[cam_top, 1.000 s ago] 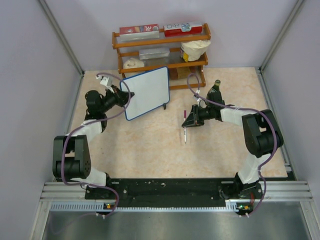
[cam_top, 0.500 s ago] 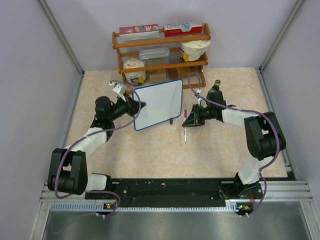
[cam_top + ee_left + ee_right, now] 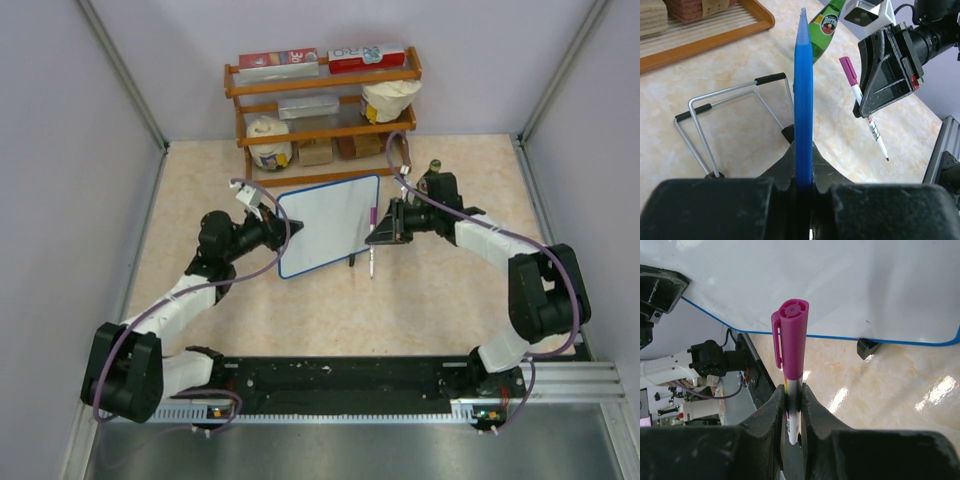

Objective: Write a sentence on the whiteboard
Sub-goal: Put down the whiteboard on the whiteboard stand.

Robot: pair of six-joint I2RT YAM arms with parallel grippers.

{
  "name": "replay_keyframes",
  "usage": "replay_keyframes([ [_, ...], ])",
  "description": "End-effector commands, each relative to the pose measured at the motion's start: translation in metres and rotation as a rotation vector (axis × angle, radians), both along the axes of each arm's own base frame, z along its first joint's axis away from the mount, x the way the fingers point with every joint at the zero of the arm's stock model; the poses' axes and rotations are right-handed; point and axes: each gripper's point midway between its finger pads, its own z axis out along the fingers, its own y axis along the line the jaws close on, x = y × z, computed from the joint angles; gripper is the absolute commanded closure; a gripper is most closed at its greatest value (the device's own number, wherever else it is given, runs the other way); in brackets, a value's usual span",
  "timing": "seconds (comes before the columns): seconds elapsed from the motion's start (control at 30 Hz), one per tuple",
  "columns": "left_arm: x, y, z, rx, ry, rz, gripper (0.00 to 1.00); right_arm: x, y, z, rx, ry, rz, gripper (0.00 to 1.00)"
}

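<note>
The whiteboard (image 3: 330, 225) is held tilted above the table (image 3: 300, 300), slightly toward 12 o'clock from the table's centre, with its white face blank. The left gripper (image 3: 275, 228) meets the board at its 9 o'clock edge; in the left wrist view the jaws are clamped on the blue frame, seen edge-on. A wire stand (image 3: 735, 115) with black tips projects from the board's back. The right gripper (image 3: 385, 232) sits just beside the board's 3 o'clock edge, jaws closed on a marker (image 3: 371, 245) with a magenta cap on its upper end and its tip pointing toward 6 o'clock. Whether the marker touches the board cannot be determined. A wooden shelf (image 3: 320, 110) stands at 12 o'clock, and a green bottle (image 3: 825, 22) stands beyond the right gripper.
</note>
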Motion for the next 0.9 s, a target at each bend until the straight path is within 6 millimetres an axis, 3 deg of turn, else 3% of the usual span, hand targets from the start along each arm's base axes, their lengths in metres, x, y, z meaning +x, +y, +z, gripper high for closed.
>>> replay_keyframes([
  [0.0,-0.020,-0.013,-0.013,-0.004,0.073,-0.041,1.00,-0.001,0.004,0.032,0.040,-0.071,0.017,1.00],
  [0.33,-0.021,-0.038,-0.014,-0.044,0.098,-0.061,1.00,-0.005,0.003,0.046,0.059,-0.092,0.022,1.00],
  [0.73,0.017,-0.041,-0.001,0.091,-0.059,-0.163,1.00,-0.009,0.000,0.053,0.059,-0.107,0.021,1.00],
  [0.87,0.033,-0.026,0.000,0.043,-0.030,-0.268,1.00,-0.009,-0.002,0.052,0.054,-0.102,0.015,1.00],
])
